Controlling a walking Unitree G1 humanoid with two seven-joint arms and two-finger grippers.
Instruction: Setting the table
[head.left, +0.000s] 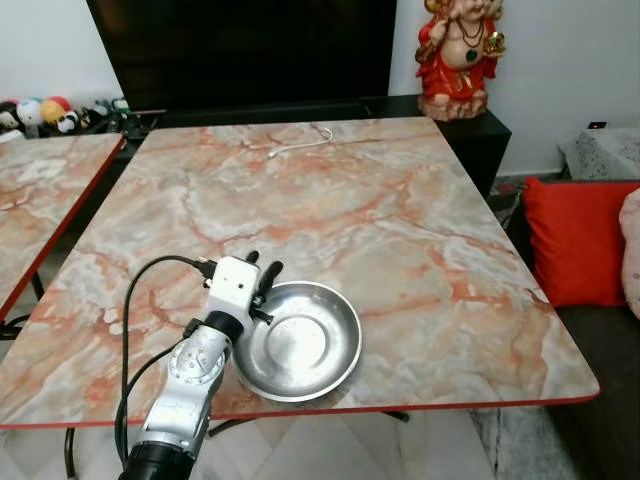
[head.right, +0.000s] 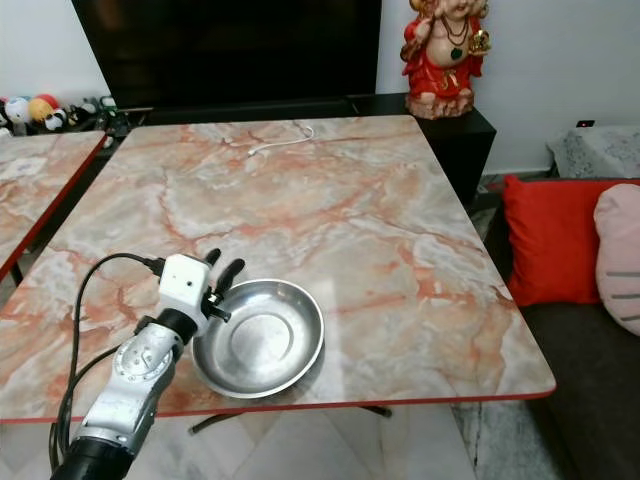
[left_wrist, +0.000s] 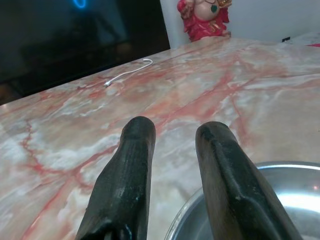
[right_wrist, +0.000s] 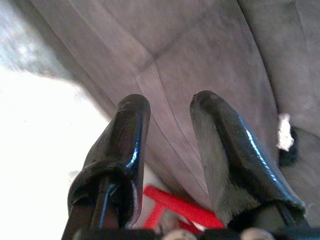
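A shiny steel bowl (head.left: 300, 342) sits empty near the front edge of the marble table (head.left: 340, 200). My left gripper (head.left: 263, 264) reaches over the table's front edge and stands open at the bowl's left rim. In the left wrist view one black finger (left_wrist: 225, 165) lies over the bowl (left_wrist: 285, 200) rim, and the other finger (left_wrist: 130, 165) is over bare marble outside it. Nothing is clamped between them. My right gripper (right_wrist: 170, 102) hangs open over grey fabric, holding nothing.
A white cable (head.left: 300, 147) lies at the table's far side. Behind it stand a dark TV (head.left: 240, 50) and a red statue (head.left: 458, 60). A second marble table (head.left: 40, 190) is at the left. A red cushion (head.left: 580, 240) lies on the sofa at the right.
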